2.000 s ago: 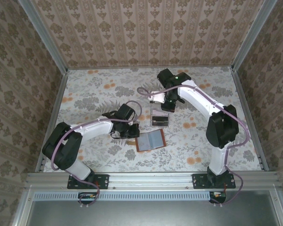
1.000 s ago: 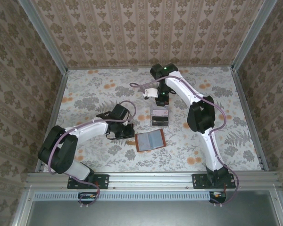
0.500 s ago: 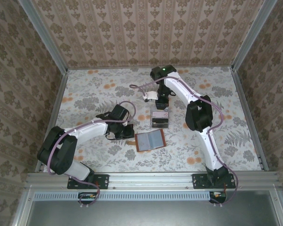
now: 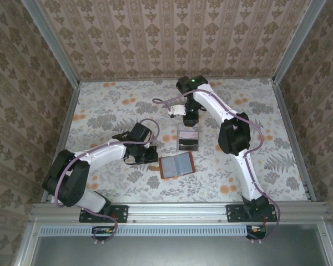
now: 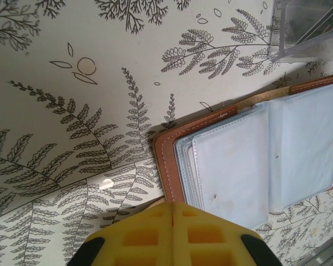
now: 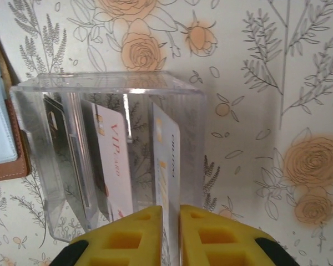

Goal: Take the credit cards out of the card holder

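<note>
There are two arms, two pincers, one card holder (image 4: 176, 165), one clear tray (image 6: 108, 81), and three credit cards (image 6: 115, 172) that I can count. One card is dark (image 6: 54, 130) and two are pale. All three stand on edge inside the clear tray, and the clear walls make it hard to tell if more cards hide there. The card holder lies open and flat on the flowery table (image 4: 100, 111), grey-blue side up, just in front of the tray and apart from it. The left pincer (image 5: 172, 206) is squeezed together with nothing in it. It sits just beside the left edge of the card holder, and the brown corner is right in front of its yellow tips. I cannot tell if they touch. The right pincer (image 6: 171, 209) hangs over the far end of the tray, pointing down. Its yellow fingers (image 6: 139, 233) are a little way apart. The top edge of the rightmost pale card (image 6: 167, 149) sits in the gap, and the gap looks wider than the thin card. Two seconds ago the right arm bent out to the right side. Now its elbow is folded in near the middle. One second ago the right pincer was already over the far end of the tray. The left arm has moved a little to the left, but the card holder and the tray are in the same places as before.
</note>
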Controlling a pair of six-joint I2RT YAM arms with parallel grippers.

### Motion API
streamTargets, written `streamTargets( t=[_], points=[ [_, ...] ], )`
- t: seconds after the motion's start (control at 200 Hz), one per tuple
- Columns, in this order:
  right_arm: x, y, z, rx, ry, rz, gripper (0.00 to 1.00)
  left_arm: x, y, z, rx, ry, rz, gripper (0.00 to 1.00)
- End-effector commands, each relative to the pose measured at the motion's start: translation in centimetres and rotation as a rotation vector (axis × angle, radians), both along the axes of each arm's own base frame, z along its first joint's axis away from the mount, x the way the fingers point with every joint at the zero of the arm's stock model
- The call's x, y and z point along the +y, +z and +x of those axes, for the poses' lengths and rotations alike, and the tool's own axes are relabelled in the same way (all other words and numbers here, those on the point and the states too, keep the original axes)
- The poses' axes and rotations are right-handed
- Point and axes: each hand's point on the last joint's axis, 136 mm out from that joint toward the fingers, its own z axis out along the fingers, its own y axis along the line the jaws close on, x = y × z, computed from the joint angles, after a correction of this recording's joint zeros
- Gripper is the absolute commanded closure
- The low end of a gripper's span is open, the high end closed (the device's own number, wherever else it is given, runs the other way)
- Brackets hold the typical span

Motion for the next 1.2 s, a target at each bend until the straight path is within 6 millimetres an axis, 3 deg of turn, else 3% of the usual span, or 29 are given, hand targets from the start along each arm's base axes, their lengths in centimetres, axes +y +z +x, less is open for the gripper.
streamTargets(
  t=[0.0,0.315,0.575,0.885,1.195],
  points=[
    [-0.3,3.8,0.6,-0.093,-0.029,0.019,0.83,0.5,0.2,-0.2,0.002,0.011,0.007,0.93],
    [0.4,4.7,-0.7,-0.107,-0.086,0.068,0.81,0.1,0.0,-0.3,0.003,-0.008,0.002,0.93],
    [1.8,5.0,-2.3,-0.117,-0.241,0.183,0.81,-0.3,-0.3,-0.5,0.006,-0.022,-0.004,0.94],
    [2.4,5.1,-4.3,-0.130,-0.579,0.325,0.80,-0.9,-1.2,-1.2,0.028,-0.056,-0.006,0.94],
    [4.4,4.1,-7.6,0.029,-0.889,0.485,0.81,-0.9,-2.1,-1.9,0.045,-0.067,0.003,0.95]
  ],
)
